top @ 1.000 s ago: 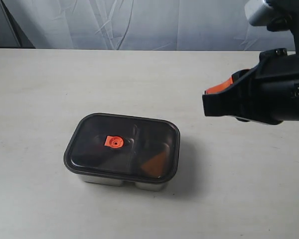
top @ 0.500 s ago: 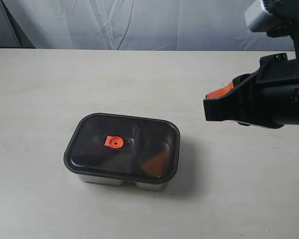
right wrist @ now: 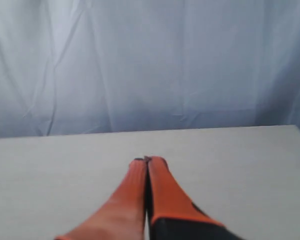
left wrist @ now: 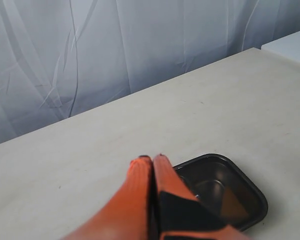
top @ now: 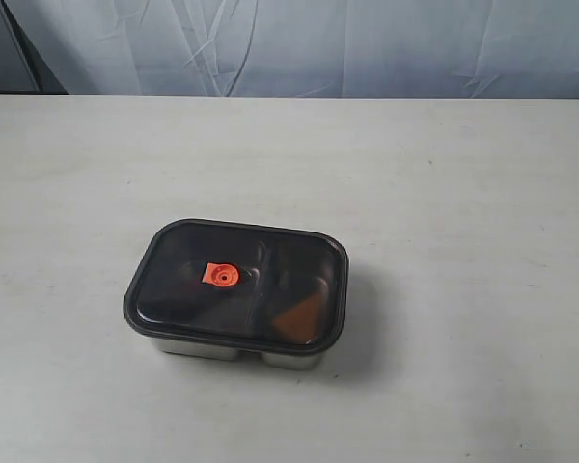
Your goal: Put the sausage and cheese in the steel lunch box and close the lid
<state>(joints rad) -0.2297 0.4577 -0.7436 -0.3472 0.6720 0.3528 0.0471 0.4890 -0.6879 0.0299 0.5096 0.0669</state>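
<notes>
2 claws clenched, holding nothing: left claw (left wrist: 152, 159) near the steel lunch box (top: 212, 349), right claw (right wrist: 146, 160) over open desk (top: 463, 193). Its lid (top: 236, 285) covers box and cheese (top: 301, 314), well inside the desk's far edge.

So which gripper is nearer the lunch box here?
Left. The left gripper has the box just past its tips; the right gripper has no box in its view, so likely farther.
</notes>
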